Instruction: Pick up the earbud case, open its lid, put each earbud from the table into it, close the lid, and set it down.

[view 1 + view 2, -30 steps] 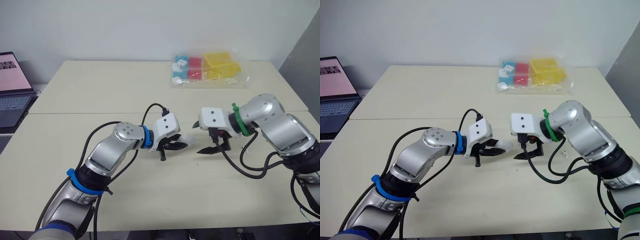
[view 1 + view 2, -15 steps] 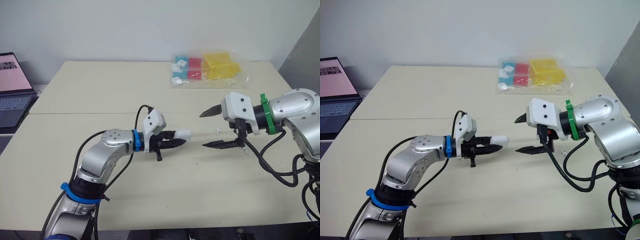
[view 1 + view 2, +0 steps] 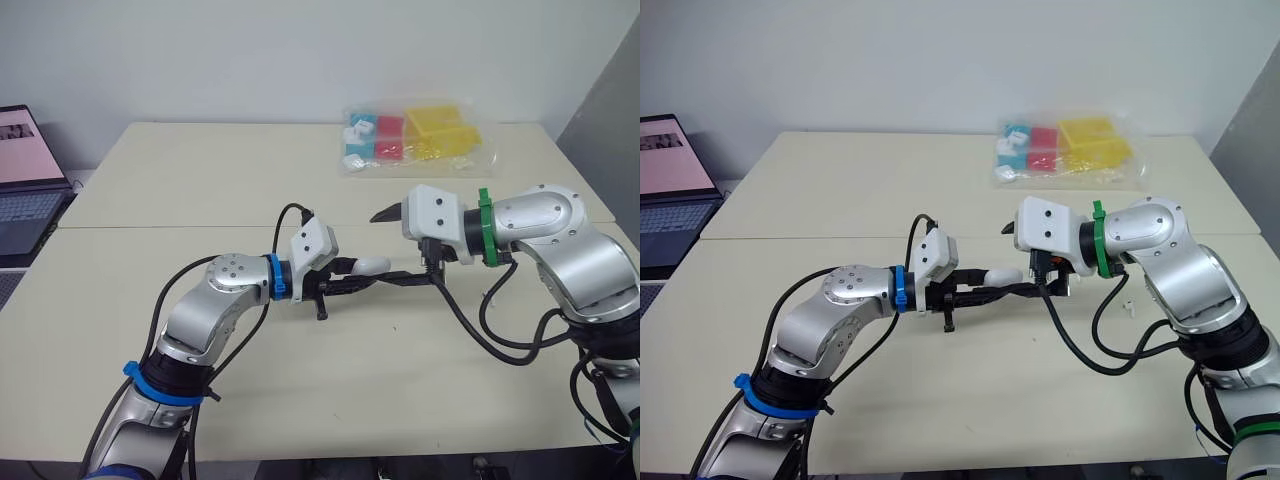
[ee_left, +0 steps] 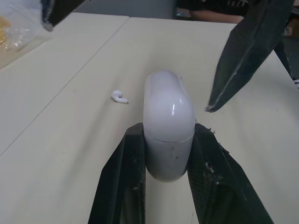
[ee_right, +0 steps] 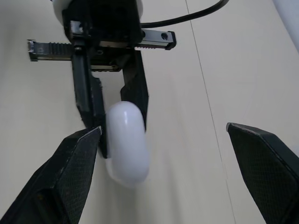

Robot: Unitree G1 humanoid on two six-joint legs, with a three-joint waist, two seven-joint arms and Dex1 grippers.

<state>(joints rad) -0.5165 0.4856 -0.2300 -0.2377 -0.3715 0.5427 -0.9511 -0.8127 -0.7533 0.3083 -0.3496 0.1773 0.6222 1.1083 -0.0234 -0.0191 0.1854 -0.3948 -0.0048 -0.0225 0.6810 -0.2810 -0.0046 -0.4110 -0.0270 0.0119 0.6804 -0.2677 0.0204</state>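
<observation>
The left end effector (image 4: 168, 135) is squeezing the white earbud case (image 4: 167, 112) between its two fingers, and the round end of the case is poking out past the fingertips. The right end effector (image 5: 162, 129) is facing it with its fingers spread wide apart, one finger sitting just beside the case. One little earbud (image 4: 119, 96) is lying on the tabletop (image 4: 70, 140) ahead of the left end effector.

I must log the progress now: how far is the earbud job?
Done: the earbud case is off the table, clamped in the left tool. In hand: the open right tool is at the closed case. Left: open it, put in each earbud (one lies on the table), close it, set it down.
</observation>
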